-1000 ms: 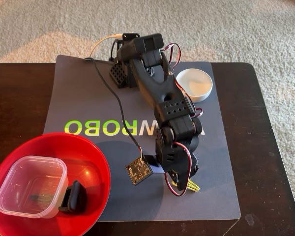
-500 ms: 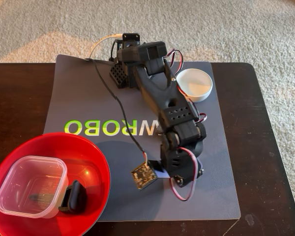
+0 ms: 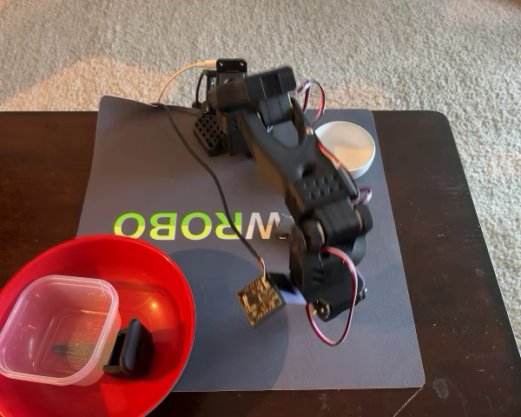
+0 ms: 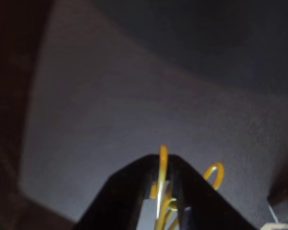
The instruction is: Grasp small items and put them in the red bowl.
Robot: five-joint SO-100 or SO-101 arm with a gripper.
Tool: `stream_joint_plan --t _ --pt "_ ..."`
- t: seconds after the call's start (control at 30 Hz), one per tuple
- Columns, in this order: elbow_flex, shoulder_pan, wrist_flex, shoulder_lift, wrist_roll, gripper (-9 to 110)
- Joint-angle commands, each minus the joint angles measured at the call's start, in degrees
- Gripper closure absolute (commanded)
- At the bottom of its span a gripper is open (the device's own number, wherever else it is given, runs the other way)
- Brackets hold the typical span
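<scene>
In the wrist view the gripper (image 4: 163, 160) has its two black fingers pressed together on the yellow clip (image 4: 162, 155). One loop of the wire sticks out past the tips and another loop (image 4: 215, 171) curls out to the right, so the hold is on the middle of the clip, not on its end. I think this is why the clip does not slip: the thin wire is trapped flat between the pads.

In the fixed view the arm (image 3: 300, 178) reaches from its base at the far side of the mat (image 3: 148, 174) toward the near side and bends down, w/ the gripper end low over the mat, right of centre. From this camera the clip is hidden under the wrist, so I cannot tell if it is lifted or touching the mat.

The red bowl (image 3: 169, 278) sits at the near left corner, well apart from the gripper. Inside it lie the clear tub (image 3: 56, 328) on the left and the dark block (image 3: 132, 347) just beside it on the right, so these items look already delivered. The white bowl (image 3: 347, 143) stands far right, near the arm's upper link, and is not the target.

Next move, as I judge: lift, swing left over the red rim, then release there.
</scene>
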Motion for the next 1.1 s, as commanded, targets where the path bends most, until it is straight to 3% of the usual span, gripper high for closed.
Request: stream_joint_plan --t 0.0,0.17,0.47,0.7,0.8,0.93,1.07 --pt "-2.7 2.4 1.4 10.7 -0.1 101" --pt "-2.7 7.3 5.3 20.1 -0.1 101" --pt "-2.9 32.4 10.9 30.2 3.0 101" --pt "-11.4 49.2 9.7 16.8 6.7 101" --pt "-24.8 51.4 10.7 5.8 9.1 101" --pt "-30.3 51.2 10.7 0.4 11.2 101" --pt "-31.1 51.9 11.4 -2.8 13.4 86"
